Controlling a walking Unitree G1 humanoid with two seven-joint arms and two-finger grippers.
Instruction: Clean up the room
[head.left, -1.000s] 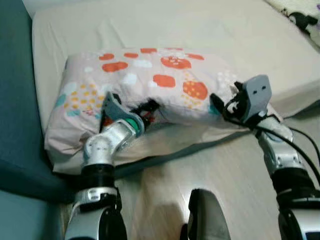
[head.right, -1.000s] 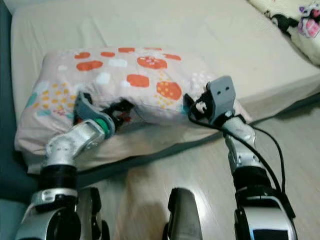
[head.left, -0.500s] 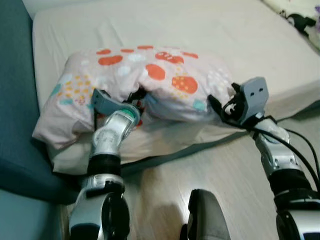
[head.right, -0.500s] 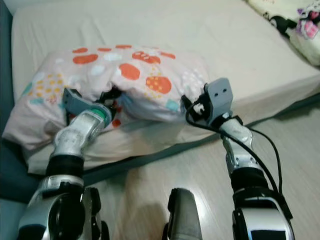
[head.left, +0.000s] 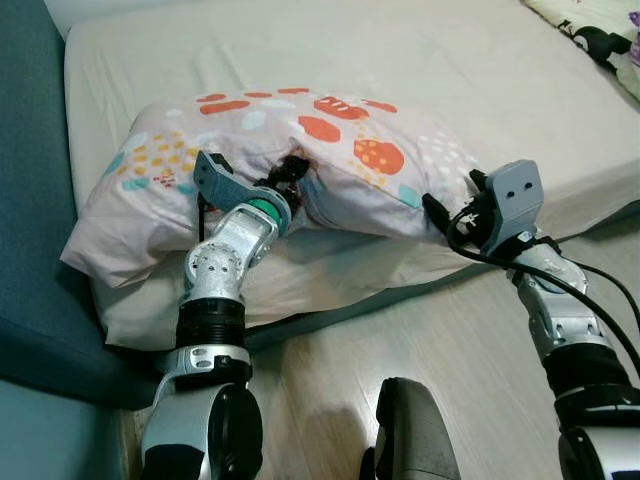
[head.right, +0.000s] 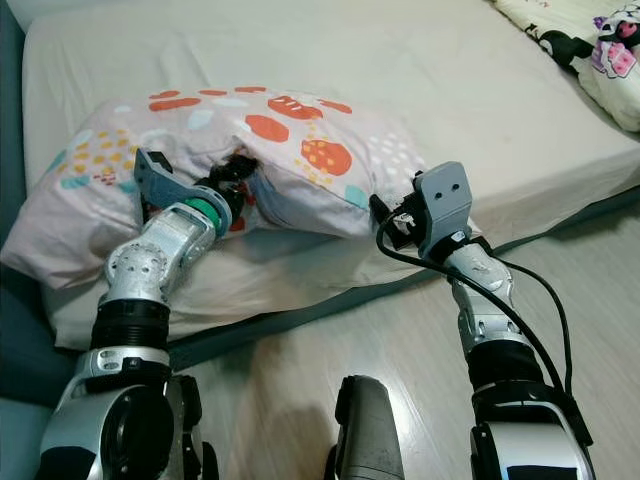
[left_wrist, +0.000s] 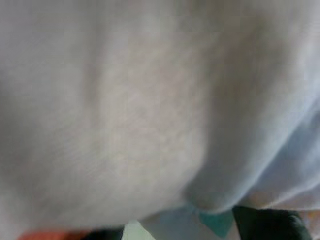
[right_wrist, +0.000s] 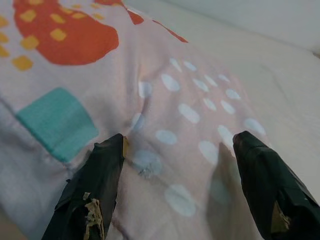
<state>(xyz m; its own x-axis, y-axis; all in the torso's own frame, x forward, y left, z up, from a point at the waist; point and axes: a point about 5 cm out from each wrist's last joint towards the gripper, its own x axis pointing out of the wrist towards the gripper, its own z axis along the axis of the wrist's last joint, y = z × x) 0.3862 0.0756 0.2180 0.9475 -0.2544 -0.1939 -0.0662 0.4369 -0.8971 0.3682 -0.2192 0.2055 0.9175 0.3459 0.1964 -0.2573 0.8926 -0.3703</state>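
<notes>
The patterned pillow (head.left: 300, 160) lay on the mattress (head.left: 420, 60) near its front edge. The left gripper (head.left: 290, 178) pinched the pillow's fabric at 6 o'clock. The right gripper (right_wrist: 175, 195), fingers spread wide, touched the pillow's 4 o'clock corner.

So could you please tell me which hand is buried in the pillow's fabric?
The left hand; its fingers are bunched into the patterned pillow, while the right hand stands open at its corner.
</notes>
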